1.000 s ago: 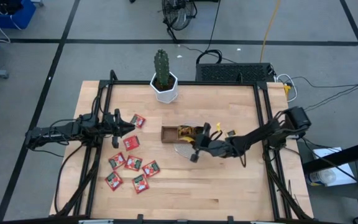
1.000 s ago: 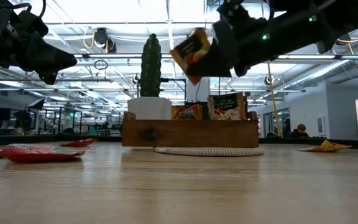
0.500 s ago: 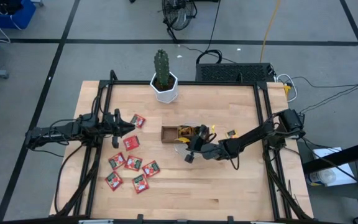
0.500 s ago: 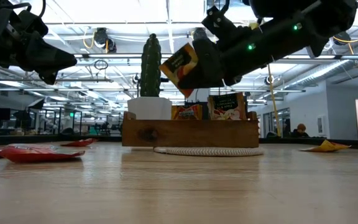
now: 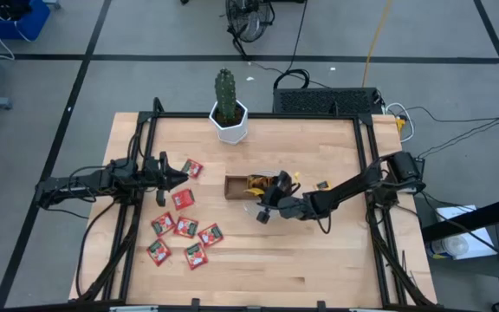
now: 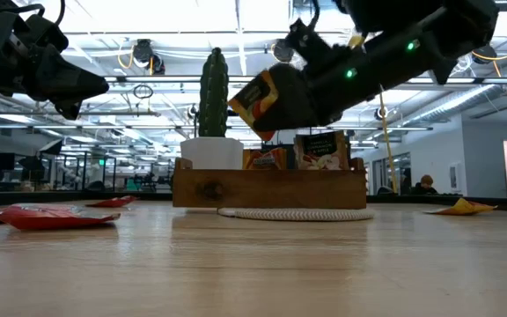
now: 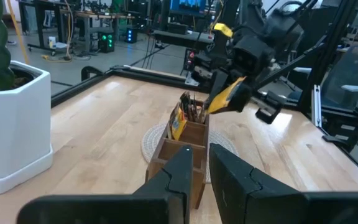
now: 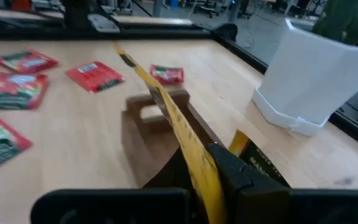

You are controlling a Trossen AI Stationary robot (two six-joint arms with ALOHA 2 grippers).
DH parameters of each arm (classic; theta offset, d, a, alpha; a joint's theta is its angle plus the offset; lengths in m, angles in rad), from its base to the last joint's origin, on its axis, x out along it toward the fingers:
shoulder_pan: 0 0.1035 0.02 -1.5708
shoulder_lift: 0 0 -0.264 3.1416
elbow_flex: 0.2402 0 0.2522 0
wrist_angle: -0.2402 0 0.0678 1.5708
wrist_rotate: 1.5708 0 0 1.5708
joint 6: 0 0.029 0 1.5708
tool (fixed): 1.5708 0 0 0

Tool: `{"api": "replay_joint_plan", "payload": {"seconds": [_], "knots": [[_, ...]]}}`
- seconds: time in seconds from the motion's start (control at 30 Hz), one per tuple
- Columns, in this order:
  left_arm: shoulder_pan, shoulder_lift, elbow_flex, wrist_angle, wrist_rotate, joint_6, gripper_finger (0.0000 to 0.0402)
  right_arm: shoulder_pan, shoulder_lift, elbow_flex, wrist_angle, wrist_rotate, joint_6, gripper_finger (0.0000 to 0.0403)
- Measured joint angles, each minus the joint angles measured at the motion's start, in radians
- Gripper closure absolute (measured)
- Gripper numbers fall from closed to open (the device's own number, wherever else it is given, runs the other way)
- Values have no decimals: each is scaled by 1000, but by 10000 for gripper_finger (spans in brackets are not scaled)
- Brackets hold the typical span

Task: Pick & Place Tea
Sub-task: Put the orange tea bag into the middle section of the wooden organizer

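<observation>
I have the right claw (image 6: 275,104) pinched on an orange-yellow tea sachet (image 6: 255,99), held on edge just above the wooden tray (image 6: 268,187), so it goes straight down into the open slot, while the left claw (image 5: 180,176), nearly pressed together, waits above the red sachets (image 5: 183,227) on the worktop (image 5: 319,269).

1. The right gripper (image 8: 205,163) is pinching a yellow sachet (image 8: 173,124) edge-on between its dark fingers (image 8: 235,171).
2. The sachet is hanging over the brown wooden tray (image 8: 143,107), where another sachet (image 8: 260,163) is standing upright.
3. Red sachets (image 8: 95,74) are lying scattered on the wooden table (image 8: 73,143) beyond the tray.
4. A white pot (image 8: 306,74) is sitting near the tray.
</observation>
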Motion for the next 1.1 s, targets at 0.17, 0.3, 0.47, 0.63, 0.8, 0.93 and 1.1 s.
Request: {"api": "replay_joint_plan", "payload": {"seconds": [0.17,0.3,0.47,0.63,0.8,0.93,1.1], "knots": [[0,0,0,0,0,0,344,-43,51,0,17,-59,5,391],[0,0,0,0,0,0,344,-60,74,0,38,-81,5,391],[0,0,0,0,0,0,344,-64,75,0,15,-84,5,389],[0,0,0,0,0,0,344,-64,75,0,8,-84,-7,342],[0,0,0,0,0,0,344,-64,75,0,8,-83,-9,298],[0,0,0,0,0,0,344,-64,75,0,8,-83,-10,280],[0,0,0,0,0,0,344,-64,75,0,16,-83,-10,273]]}}
